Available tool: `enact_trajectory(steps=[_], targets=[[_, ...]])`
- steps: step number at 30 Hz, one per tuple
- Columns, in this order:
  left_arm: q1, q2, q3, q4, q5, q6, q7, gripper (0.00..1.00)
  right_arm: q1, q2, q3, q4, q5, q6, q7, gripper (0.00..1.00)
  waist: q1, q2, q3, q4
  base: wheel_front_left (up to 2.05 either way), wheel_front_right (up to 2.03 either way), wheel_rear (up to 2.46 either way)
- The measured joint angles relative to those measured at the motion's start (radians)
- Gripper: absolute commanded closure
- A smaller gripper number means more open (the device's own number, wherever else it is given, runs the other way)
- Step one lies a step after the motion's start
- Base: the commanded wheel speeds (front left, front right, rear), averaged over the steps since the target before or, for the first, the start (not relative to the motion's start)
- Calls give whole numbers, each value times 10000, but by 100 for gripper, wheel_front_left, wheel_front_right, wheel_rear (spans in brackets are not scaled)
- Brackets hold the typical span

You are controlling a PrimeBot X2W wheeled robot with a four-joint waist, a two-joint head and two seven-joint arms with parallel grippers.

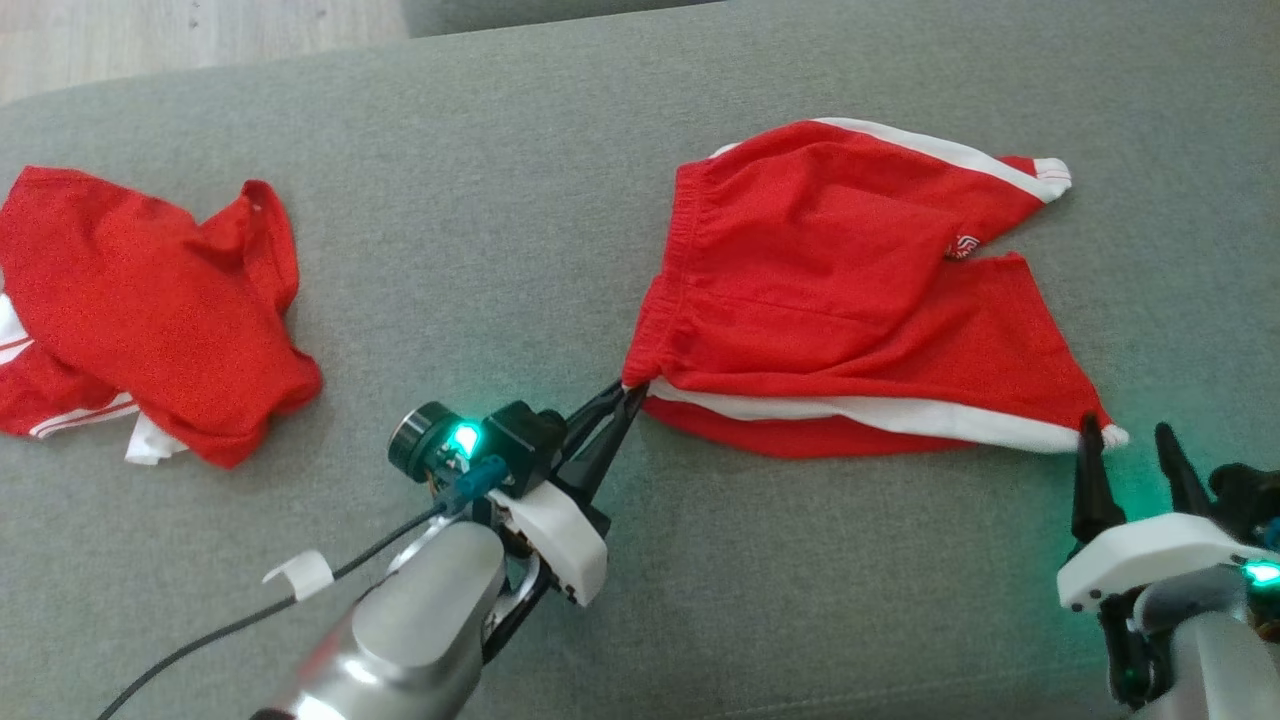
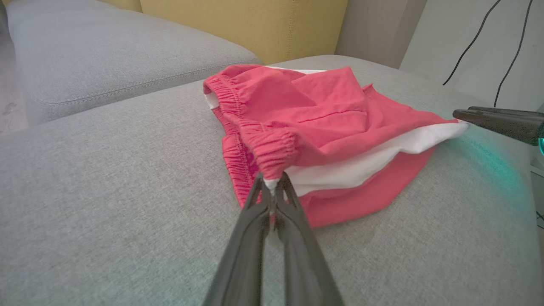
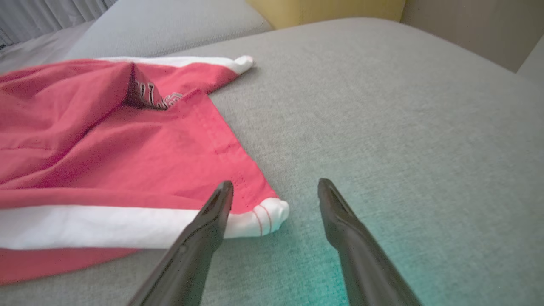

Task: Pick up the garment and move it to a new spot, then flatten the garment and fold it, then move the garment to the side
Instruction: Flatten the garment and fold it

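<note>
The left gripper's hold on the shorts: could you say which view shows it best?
Left wrist view: the left gripper is shut on the shorts' waistband corner, close up. The head view shows that pinch smaller; the right wrist view shows their hem.

We can read no text anywhere. The red shorts [image 3: 106, 140] carry a white print [image 3: 155, 97] tucked in a fold, perhaps lettering, but too hidden to make out.

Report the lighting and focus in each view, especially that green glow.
Head view: even, soft light; green lamps glare behind the left gripper and the right gripper. Left wrist view: teal cast on the cushion at right; the red shorts look washed pink. Right wrist view: green tint on cushion between the open fingers, their bases soft.
</note>
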Motion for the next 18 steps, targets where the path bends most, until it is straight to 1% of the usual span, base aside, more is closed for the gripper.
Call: enact_trajectory(steps=[7,8,9,10,18], targets=[[59,-10,-171,-63,-8,4,-29,100,2,0,255,276,-69,0,380,0,0,0,-43,99,0,0,0],[59,-12,-176,-69,-50,8,-29,100,3,0,326,293,-69,0,464,12,0,0,-52,96,0,0,0],[59,-12,-178,-84,-90,25,-29,100,4,2,374,324,-69,0,510,12,0,0,-62,91,0,0,0],[59,-12,-180,-92,-94,50,-29,100,5,2,410,343,-54,0,560,100,0,0,-71,85,0,0,0],[59,-4,-201,-142,-107,88,-82,100,10,0,550,368,92,0,715,100,0,0,-102,58,0,0,0]])
